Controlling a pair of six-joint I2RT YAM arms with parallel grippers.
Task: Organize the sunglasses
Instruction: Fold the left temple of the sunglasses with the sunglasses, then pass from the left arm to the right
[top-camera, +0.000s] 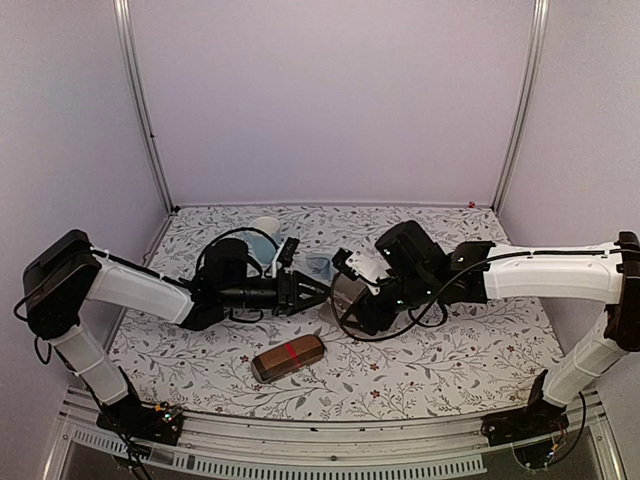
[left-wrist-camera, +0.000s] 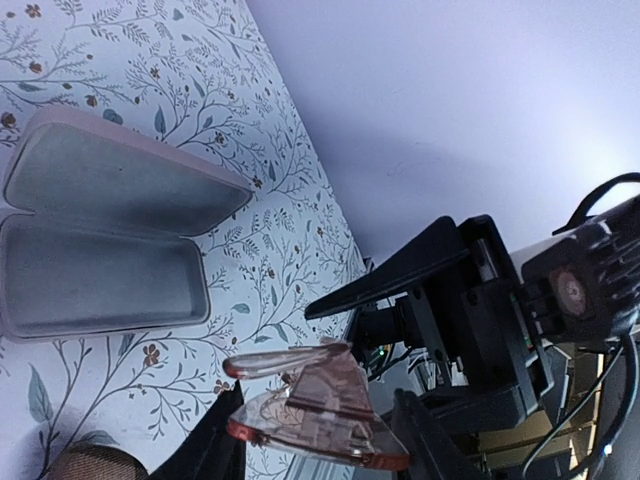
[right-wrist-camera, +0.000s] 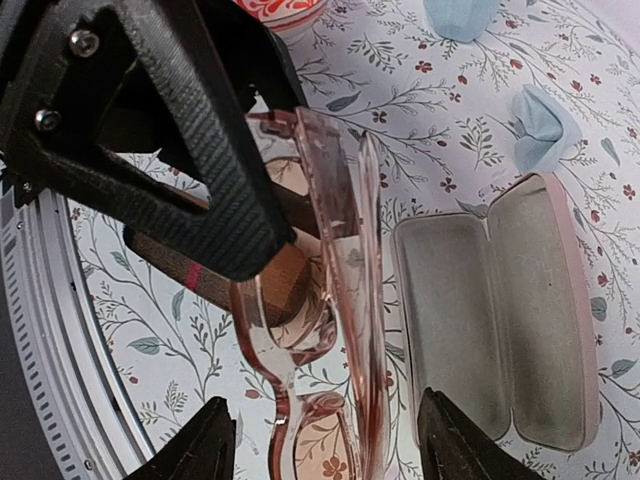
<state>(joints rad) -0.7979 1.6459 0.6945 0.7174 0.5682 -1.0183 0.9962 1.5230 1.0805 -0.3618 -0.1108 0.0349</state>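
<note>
The left fingers (right-wrist-camera: 215, 200) gripped the pale translucent pinkish-tan sunglasses (right-wrist-camera: 345, 230), held between the open right fingers (right-wrist-camera: 200, 445). Beneath, the pink oblong case (right-wrist-camera: 500, 310) lay open, lining bare.

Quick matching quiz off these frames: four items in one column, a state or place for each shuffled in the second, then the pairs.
Items
1. pinkish sunglasses
2. pink case
3. brown case
4. blue cloth

States
A. closed, red band around it
B. crumpled on the table, just beyond the pink case
C. lying open, both halves empty
D. held in the air between the two arms

Pairs: 1-D, 2-C, 3-A, 4-B
</note>
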